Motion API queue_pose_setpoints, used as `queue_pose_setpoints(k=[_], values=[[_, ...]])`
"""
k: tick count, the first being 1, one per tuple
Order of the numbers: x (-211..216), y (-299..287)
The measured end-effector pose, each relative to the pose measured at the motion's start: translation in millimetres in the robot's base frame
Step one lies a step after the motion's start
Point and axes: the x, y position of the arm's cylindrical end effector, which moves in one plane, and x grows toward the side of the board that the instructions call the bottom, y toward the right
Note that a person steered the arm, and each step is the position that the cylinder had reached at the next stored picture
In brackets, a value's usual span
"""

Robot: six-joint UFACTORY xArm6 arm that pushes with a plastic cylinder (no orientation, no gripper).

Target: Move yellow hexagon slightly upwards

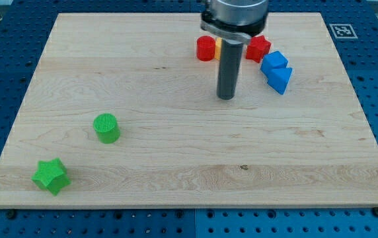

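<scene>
Table [176,152]: pale wooden board, filling most of the view, set on a blue perforated surface.
Green star block [50,176]: far toward the view's lower left of my tip, near the table's corner.
Green cylinder [107,127]: left of my tip and a little lower in the view, well apart from it.
Red cylinder [205,48]: up and just left of the rod, near the table's top edge.
Yellow hexagon [219,45]: only a thin yellow sliver shows, just right of the red cylinder and behind the rod; its shape cannot be made out here.
My tip [226,98]: lower end of a dark upright rod, resting on bare wood, below the yellow block in the view and apart from every block.
Jaws: none on this arm, so neither released nor clenched.
Red block [258,47]: up and right of the rod; star-shaped.
Blue blocks [277,70]: two, touching each other, right of my tip and slightly higher.
</scene>
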Motion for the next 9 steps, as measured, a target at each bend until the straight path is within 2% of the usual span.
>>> queue_pose_setpoints(k=[1, 2, 7, 9], values=[[-36.7, 2.2], [-51.8, 2.2], [-90.7, 0.7], [-85.1, 5.9]])
